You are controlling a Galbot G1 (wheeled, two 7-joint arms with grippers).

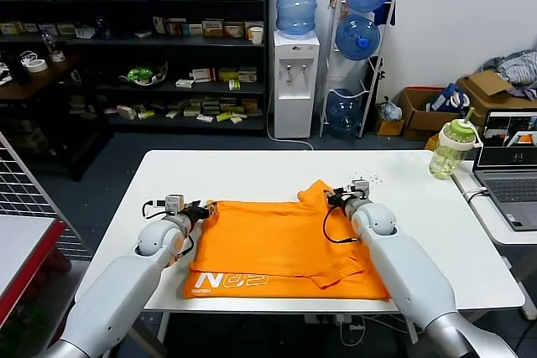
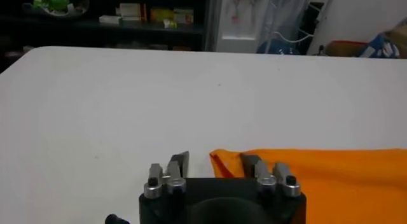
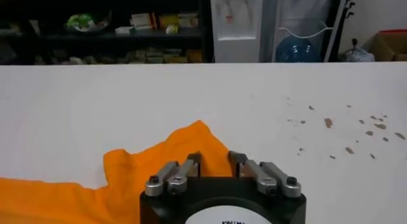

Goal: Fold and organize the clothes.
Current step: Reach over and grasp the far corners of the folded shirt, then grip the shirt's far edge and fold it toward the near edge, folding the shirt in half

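The clothes, one bright orange T-shirt, lie flat on the white table with pale lettering along the near hem. My left gripper is low at the shirt's far left corner. In the left wrist view its jaws stand apart, with that corner of the clothes between them. My right gripper is at the far right sleeve. Its jaws are narrower but still apart, astride the raised sleeve of the clothes.
A green-capped bottle stands at the table's far right corner. An open laptop sits on the adjoining table to the right. Brown specks dot the table beyond the sleeve. A wire rack stands to the left.
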